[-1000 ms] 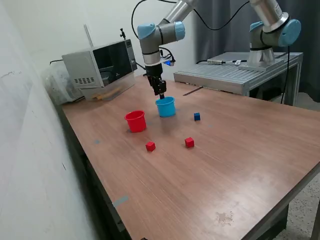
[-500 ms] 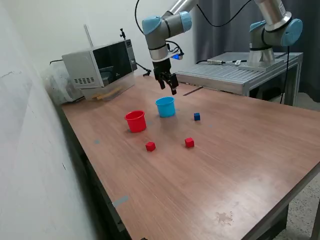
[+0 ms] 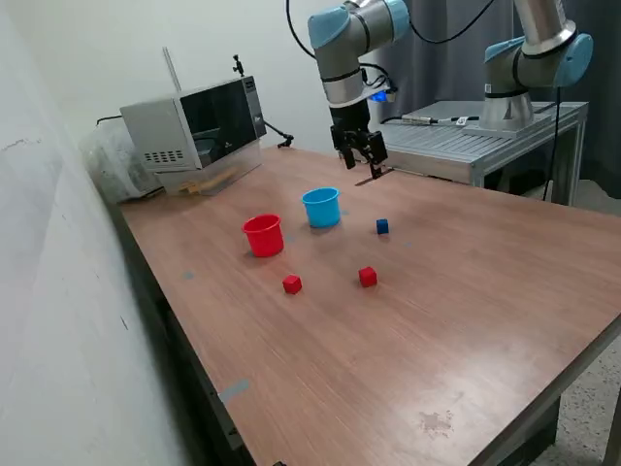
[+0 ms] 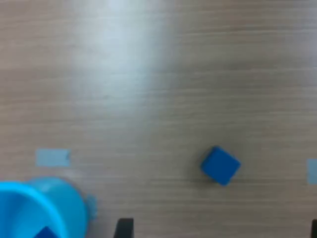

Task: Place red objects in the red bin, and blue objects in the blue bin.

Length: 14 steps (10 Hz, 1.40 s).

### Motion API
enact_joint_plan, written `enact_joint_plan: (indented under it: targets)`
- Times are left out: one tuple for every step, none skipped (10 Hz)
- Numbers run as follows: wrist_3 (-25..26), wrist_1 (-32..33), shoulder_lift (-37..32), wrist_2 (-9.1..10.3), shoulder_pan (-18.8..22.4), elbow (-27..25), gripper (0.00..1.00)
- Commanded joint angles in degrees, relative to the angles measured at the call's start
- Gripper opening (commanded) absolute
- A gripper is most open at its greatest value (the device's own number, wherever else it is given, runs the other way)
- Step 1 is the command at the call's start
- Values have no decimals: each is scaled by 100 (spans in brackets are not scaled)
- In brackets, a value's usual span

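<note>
The red cup (image 3: 263,234) and the light blue cup (image 3: 321,207) stand side by side on the wooden table (image 3: 466,291). One dark blue cube (image 3: 382,226) lies to the exterior view's right of the blue cup; it also shows in the wrist view (image 4: 220,165). A second dark blue cube (image 4: 47,232) lies inside the blue cup (image 4: 39,208). Two red cubes (image 3: 292,283) (image 3: 367,277) lie in front of the cups. My gripper (image 3: 366,165) hangs open and empty in the air, behind the loose blue cube and to the right of the blue cup. Its fingertips (image 4: 125,228) stand wide apart.
A grey microwave-like box (image 3: 194,126) stands at the table's back left, with a plastic bag (image 3: 107,160) beside it. A metal bench (image 3: 466,146) carrying a second arm (image 3: 529,68) borders the back right. A white wall runs along the exterior view's left.
The gripper has risen from just above the blue cup and moved to the exterior view's right and back. Cups and loose cubes have not moved.
</note>
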<state>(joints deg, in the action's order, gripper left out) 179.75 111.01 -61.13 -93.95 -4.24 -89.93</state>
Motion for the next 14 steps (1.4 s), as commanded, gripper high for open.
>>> enact_joint_plan:
  targets:
    - [664,61,-13,453,-15,-164,100]
    - [1250,340,-13,804,-146,-295,100]
    - [1665,560,13,816,-330,-436,100]
    - [1834,710,83,817,-367,-576,100]
    - [1862,851,180,817,-367,-621,100]
    - [1932,887,311,825,-367,-631,100]
    - [1950,1061,399,825,-367,-683,100]
    - [1959,1115,453,825,-341,-692,100]
    - [2003,1125,497,851,-298,-675,100]
    - [2003,1125,549,852,-288,-666,100]
    - [2003,1133,645,860,-288,-666,100]
    - [2003,1220,733,860,-280,-666,100]
    - [2003,1256,795,860,-271,-666,100]
    - [2003,1265,831,860,-271,-657,100]
